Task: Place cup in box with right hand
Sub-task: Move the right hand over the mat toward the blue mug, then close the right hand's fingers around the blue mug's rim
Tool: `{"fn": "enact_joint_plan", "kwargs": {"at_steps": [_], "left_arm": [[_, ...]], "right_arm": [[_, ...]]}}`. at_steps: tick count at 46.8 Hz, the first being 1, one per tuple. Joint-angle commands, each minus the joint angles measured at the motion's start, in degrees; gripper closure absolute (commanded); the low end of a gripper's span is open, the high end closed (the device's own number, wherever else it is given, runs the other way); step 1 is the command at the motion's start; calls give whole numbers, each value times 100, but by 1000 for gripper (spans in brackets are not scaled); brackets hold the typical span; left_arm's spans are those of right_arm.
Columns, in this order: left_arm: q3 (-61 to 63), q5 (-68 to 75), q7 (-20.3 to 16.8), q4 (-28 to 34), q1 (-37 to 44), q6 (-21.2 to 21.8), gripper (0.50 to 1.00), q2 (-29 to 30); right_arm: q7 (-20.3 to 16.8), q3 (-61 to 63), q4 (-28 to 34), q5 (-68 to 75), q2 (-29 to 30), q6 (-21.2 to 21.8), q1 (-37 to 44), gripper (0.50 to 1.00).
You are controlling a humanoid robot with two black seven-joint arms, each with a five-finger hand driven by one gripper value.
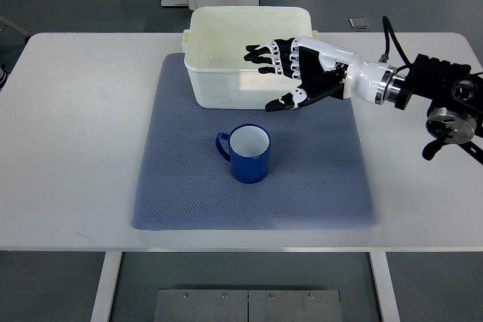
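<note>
**Right hand empty over box, cup not yet grasped**

Right hand [285, 73] hangs over the near right corner of the white box [226, 88], fingers spread, thumb splayed toward us, nothing held. Blue cup [247, 153] sits upright on the grey mat [317, 186], just in front of the box, handle pointing left, well clear of the hand.

Risks we see:
- Hand comes down toward the cup and clips the box's near wall, shoving the box.
- Handle is on the far side from the arm, so we'd be gripping a smooth body; it could slip or tip.
- Fingers catch the rim and knock the cup over on the mat.
- Low carry hits the box wall.

Left arm isn't visible over the bench [75, 148].
</note>
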Motion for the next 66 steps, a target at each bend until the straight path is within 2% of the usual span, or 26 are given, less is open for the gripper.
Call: {"fn": "enact_joint_plan", "kwargs": {"at_steps": [1, 17, 46, 66], "left_arm": [[3, 0, -1, 0, -8, 0, 500, 0], [3, 0, -1, 0, 1, 0, 500, 0], [3, 0, -1, 0, 1, 0, 500, 0], [3, 0, -1, 0, 1, 0, 500, 0]], "right_arm": [[0, -80, 30, -103, 4, 40, 0, 500], [-17, -396, -93, -332, 92, -66, -106, 502], [-202, -555, -488, -332, 601, -602, -352, 502], [-210, -739, -708, -411, 768, -681, -361, 502]]}}
